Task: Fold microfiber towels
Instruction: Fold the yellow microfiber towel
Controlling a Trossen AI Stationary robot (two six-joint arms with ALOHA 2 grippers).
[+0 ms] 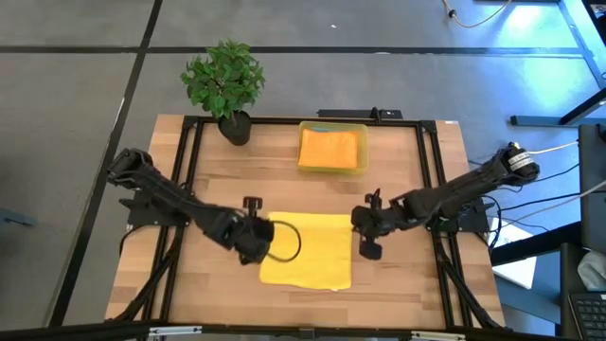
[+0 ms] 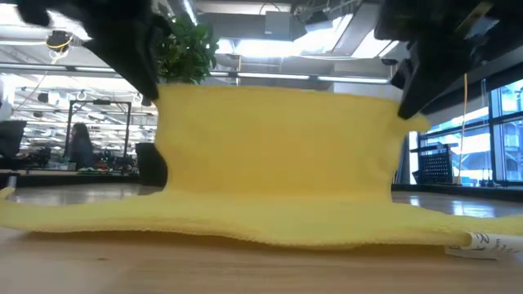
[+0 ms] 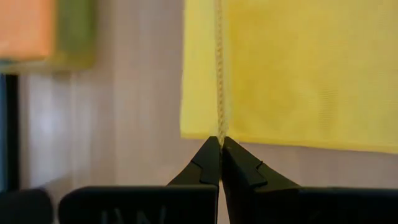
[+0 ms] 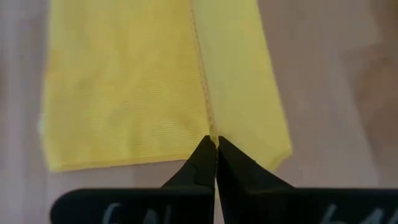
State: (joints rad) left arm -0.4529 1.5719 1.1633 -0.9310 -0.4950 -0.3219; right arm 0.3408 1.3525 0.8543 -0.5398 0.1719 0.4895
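Observation:
A yellow microfiber towel [image 1: 308,256] lies in the middle of the table with its far edge raised. In the low view that raised part [image 2: 278,155] stands like a wall, while the near part [image 2: 245,224] rests flat on the wood. My left gripper [image 1: 267,228] is shut at the towel's far left corner, my right gripper [image 1: 359,225] at its far right corner. An orange towel [image 1: 331,147] lies in the yellow bin [image 1: 363,142] at the far side. My left gripper pinches the towel's stitched edge [image 3: 219,127] between its two fingertips [image 3: 208,163] at the far left corner, slanting down from the table's left. The edge runs away from the fingers, lifted off the wood. How many layers, I cannot tell. My right gripper pinches the hemmed edge [image 4: 210,127] at the far right corner between its fingertips [image 4: 229,163], slanting down from the table's right. The cloth beyond the fingers hangs down to the table, held up between the two grippers.
A potted plant [image 1: 225,85] stands at the table's far left corner. Bare wood shows on both sides of the yellow towel and between it and the bin. A white tag [image 2: 482,242] sticks out at the towel's near right corner.

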